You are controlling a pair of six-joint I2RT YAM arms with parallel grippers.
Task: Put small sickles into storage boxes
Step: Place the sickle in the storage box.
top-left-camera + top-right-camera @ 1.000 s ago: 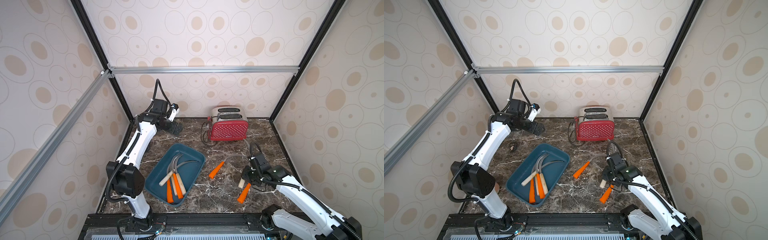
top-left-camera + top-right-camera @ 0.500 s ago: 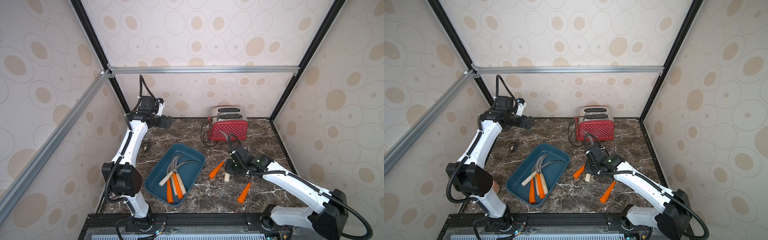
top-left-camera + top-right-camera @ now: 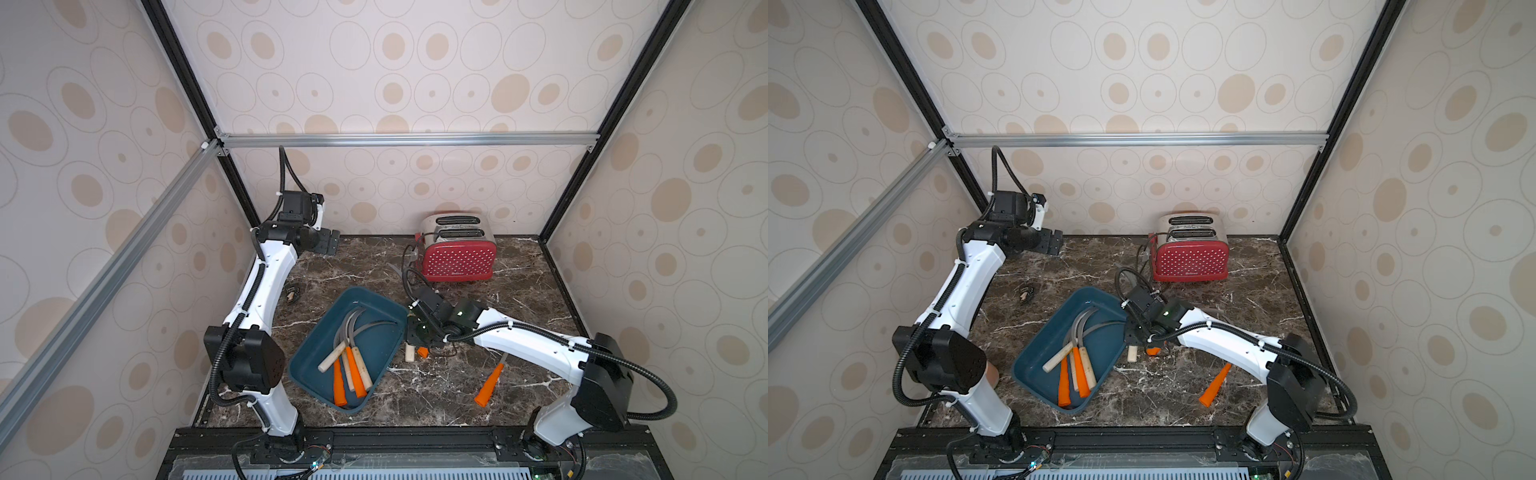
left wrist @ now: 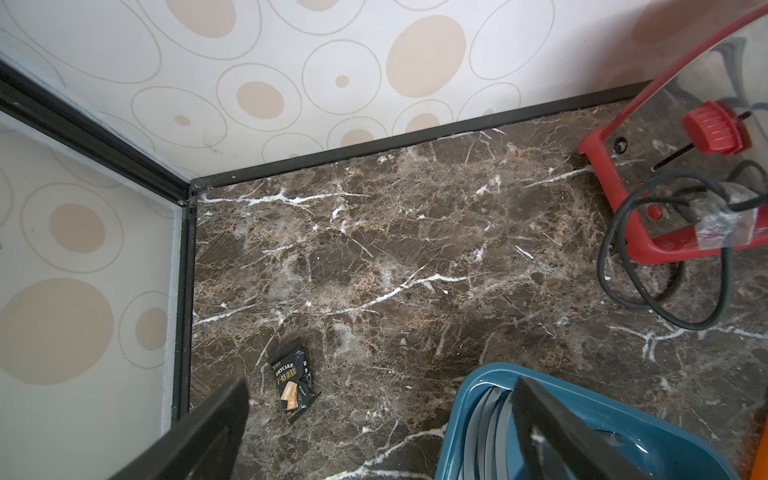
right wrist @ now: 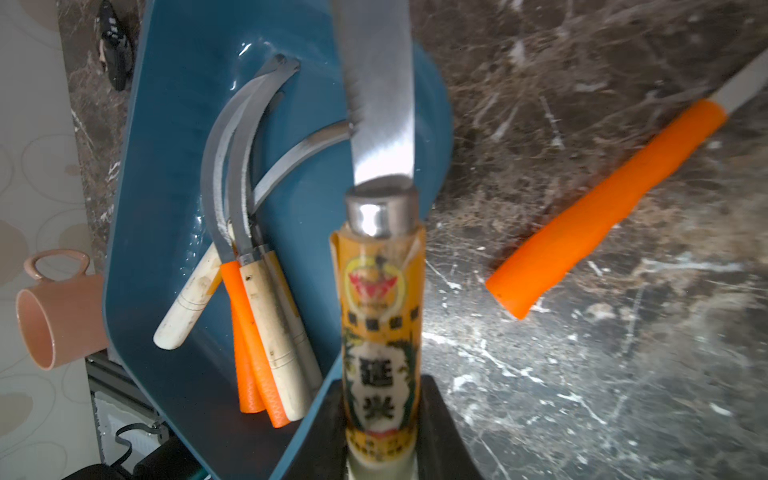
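In both top views the teal tray [image 3: 318, 340] [image 3: 1040, 340] lies slantwise on the dark marble counter [image 3: 436, 399] [image 3: 1163, 399]. A bundle of sickles [image 3: 349, 353] [image 3: 1077, 357] lies inside it, handles toward the front. The right arm [image 3: 519, 336] [image 3: 1217, 336] reaches to the tray's rim on its own side. There we see the right jaws clenched on a pale-handled sickle [image 3: 409, 353] [image 3: 1132, 354], whose butt end hangs just beside the tray. An orange-handled sickle [image 3: 488, 384] [image 3: 1214, 386] lies apart on the counter, near the right arm. The left arm [image 3: 270, 282] [image 3: 967, 282] is raised near the back corner, well away from the tray, and the left jaws are released and grasp nothing. A red dotted toaster [image 3: 457, 253] [image 3: 1190, 259] stands at the back.

From the left wrist we look between the widely parted left jaws at bare counter. We see a small black snack packet [image 4: 293, 384], a corner of the tray [image 4: 469, 399] and the toaster [image 4: 712, 129].

From the right wrist we see the right jaws pinching the pale-handled sickle [image 5: 380, 311] low on its labelled handle. Its blade reaches out over the tray [image 5: 166, 124] and past the bundled sickles [image 5: 249, 249]. The orange-handled sickle [image 5: 602, 208] lies on the counter beyond, and a pink mug [image 5: 62, 307] stands upright just outside the tray.
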